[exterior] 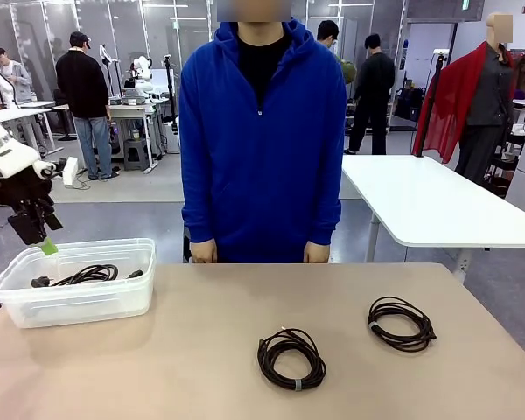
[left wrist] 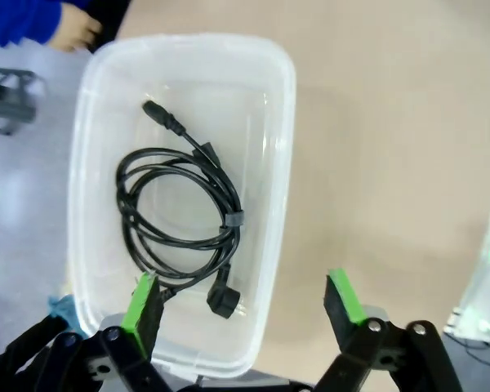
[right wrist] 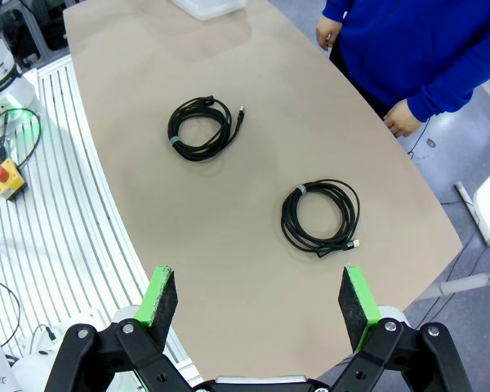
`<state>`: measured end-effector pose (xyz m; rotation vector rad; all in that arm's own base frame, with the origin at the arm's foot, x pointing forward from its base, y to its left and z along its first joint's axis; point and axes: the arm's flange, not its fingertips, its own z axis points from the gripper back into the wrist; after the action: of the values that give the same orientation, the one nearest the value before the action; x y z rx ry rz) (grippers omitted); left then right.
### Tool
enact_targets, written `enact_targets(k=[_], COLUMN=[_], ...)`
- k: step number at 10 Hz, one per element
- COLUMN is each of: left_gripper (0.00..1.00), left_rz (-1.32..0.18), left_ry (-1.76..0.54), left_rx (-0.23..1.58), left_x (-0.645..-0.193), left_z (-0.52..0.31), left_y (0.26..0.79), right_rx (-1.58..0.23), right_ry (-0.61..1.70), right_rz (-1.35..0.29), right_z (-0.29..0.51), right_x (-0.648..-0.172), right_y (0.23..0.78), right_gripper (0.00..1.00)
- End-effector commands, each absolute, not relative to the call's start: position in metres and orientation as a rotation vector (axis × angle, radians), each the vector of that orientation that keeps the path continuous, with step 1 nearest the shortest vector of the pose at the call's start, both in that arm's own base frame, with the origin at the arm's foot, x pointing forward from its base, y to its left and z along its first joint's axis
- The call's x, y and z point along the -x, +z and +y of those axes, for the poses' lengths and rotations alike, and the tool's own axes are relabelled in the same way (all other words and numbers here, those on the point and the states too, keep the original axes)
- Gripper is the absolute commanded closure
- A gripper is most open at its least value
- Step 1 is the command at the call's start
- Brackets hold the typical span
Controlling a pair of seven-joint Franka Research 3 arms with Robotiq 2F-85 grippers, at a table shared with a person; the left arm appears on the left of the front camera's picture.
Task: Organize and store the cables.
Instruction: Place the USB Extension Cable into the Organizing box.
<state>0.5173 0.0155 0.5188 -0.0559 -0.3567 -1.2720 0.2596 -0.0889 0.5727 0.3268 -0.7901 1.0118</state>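
Altogether three cables are in sight, each a thin black cord wound into a round coil and tied with a small band. The bin cable (left wrist: pixel 231 219) lies flat on the floor of one clear plastic bin (left wrist: pixel 282 163), its two plug ends sticking out of the coil. The middle cable (exterior: pixel 297 383) and the right-hand cable (exterior: pixel 374 325) lie on the table (exterior: pixel 201 315), apart from each other and well apart from the bin, which stands at the table's left end.

Two grippers show. The left gripper (left wrist: pixel 241 294) hangs above the bin's left end, jaws spread wide and holding nothing. The right gripper (right wrist: pixel 257 286) is high over the table, jaws equally wide and empty, with both loose coils below it.

One person in a blue hoodie (exterior: pixel 261 140) stands at the far edge, both hands down by the tabletop. The tabletop is plain beige. Beyond it are grey floor, a white table (exterior: pixel 420 201) and several people farther back.
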Motion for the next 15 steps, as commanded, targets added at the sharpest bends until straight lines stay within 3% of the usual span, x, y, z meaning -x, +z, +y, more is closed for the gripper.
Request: enact_targets(k=[1,5,9,15], left_gripper=[0.0,0.0,0.0,0.0], left_rz=[-0.457,-0.671,-0.781,-0.663], left_ry=[-1.257,-1.107,-1.036,-1.22], left_rx=[0.034,0.112,0.133,0.313], left_x=[-0.485,-0.403,-0.362,-0.303], left_z=[0.028,0.065,0.098,0.124], left_y=[0.532,0.562,0.563,0.595], right_rx=[-0.325,-0.325,-0.325,-0.325], right_ry=[1.014,1.014,1.014,1.014], right_rz=[-0.79,-0.79,-0.79,-0.79], right_z=[-0.089,-0.089,-0.089,-0.089], right_x=[-0.259,-0.259,-0.259,-0.259], right_y=[0.573,0.573,0.573,0.573], right_gripper=[0.0,0.0,0.0,0.0])
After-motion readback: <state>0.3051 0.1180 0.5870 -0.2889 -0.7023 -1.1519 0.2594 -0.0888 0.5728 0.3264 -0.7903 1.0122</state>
